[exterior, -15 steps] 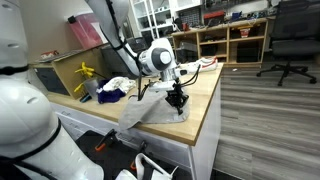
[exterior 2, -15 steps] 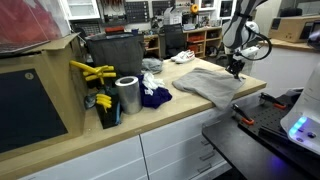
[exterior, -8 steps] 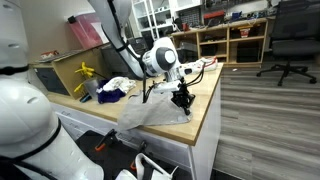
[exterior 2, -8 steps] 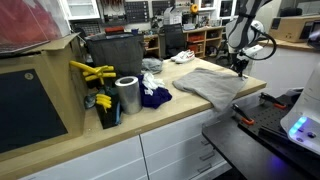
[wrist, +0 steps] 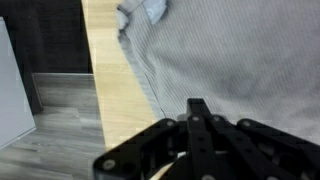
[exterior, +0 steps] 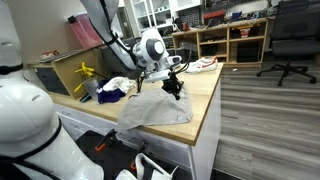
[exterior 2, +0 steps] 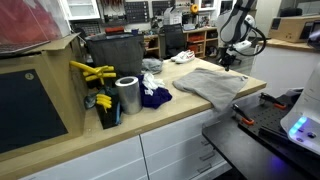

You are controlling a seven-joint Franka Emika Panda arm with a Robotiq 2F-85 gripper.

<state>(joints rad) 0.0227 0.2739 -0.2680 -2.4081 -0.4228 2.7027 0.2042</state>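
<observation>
The arm reaches in from the upper left of an exterior view, and its jaws are pressed together with nothing between them. They point down over the grey cloth near the middle of that frame. In the wrist view the black fingers rise from the bottom edge as one narrow closed pair. The ribbed grey cloth fills the upper right behind them. Whether the tips touch the fabric cannot be told. The cloth lies crumpled and mostly flat on the pale wooden bench. In an exterior view one side of it droops over the bench's front edge at the lower centre. In an exterior view the same cloth sits right of centre on the bench, and the jaws stand over its far right corner. Well to the left of it are a dark blue rag, a shiny metal can and some yellow tools at centre left. A pair of shoes rests on the bench top beyond the cloth, toward the upper centre.
</observation>
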